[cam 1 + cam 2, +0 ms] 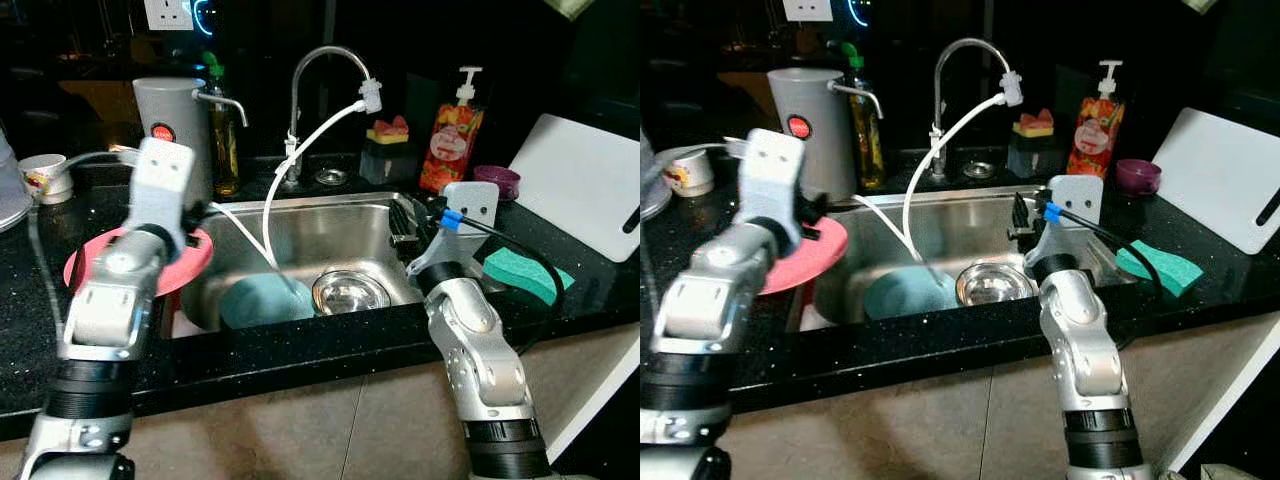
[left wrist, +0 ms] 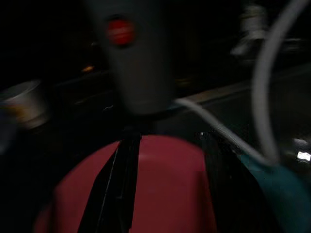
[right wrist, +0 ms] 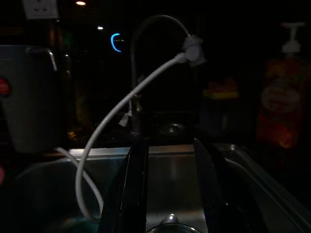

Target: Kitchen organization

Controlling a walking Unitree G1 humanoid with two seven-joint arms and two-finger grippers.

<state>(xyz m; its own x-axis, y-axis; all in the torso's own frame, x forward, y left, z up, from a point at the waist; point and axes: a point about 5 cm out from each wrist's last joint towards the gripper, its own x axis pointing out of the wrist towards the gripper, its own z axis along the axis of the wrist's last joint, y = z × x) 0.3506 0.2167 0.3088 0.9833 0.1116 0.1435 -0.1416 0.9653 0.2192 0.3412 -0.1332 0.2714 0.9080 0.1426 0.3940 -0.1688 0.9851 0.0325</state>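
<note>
My left gripper [image 1: 192, 214] is open above a pink plate [image 1: 196, 264], which lies on the black counter at the sink's left rim. In the left wrist view one black finger [image 2: 119, 184] lies across the pink plate [image 2: 165, 194]. My right gripper [image 1: 405, 222] hovers over the right side of the steel sink [image 1: 330, 215]. It is open, its two fingers [image 3: 136, 184] apart with nothing between them. In the sink lie a teal plate [image 1: 260, 300] and a steel bowl [image 1: 350, 292].
A faucet [image 1: 325, 60] with a white hose [image 1: 300, 150] hangs into the sink. A grey canister [image 1: 170, 115] and an oil bottle [image 1: 222, 130] stand back left. A soap dispenser [image 1: 450, 140], purple bowl [image 1: 497, 180], green sponge [image 1: 525, 272] and white cutting board [image 1: 585, 185] sit on the right.
</note>
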